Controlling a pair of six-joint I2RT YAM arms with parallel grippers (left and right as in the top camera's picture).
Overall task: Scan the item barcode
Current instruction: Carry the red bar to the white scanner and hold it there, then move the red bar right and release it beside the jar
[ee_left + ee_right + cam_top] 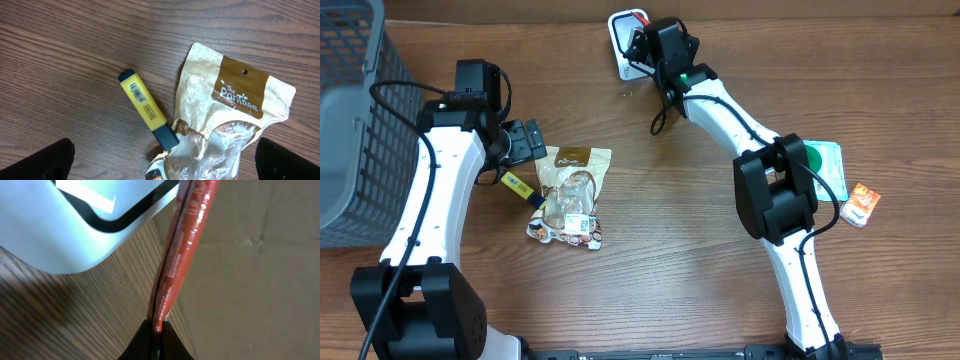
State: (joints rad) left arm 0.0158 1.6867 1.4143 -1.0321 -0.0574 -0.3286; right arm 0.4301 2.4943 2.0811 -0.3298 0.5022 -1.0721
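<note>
At the table's far edge my right gripper (638,35) is shut on a thin red packet (636,17), held edge-on beside the white scanner (623,50). In the right wrist view the red packet (182,245) rises from between my pinched fingertips (157,332), with the scanner's white body (65,225) just to its left. No barcode shows on the packet from here. My left gripper (525,142) hangs open over the table with nothing between its fingers (45,160).
Below the left gripper lie a yellow highlighter (145,108) with a barcode label and a tan snack bag (230,120). A grey plastic bin (345,130) stands at the left edge. A green packet (825,160) and a small orange box (861,204) lie at the right.
</note>
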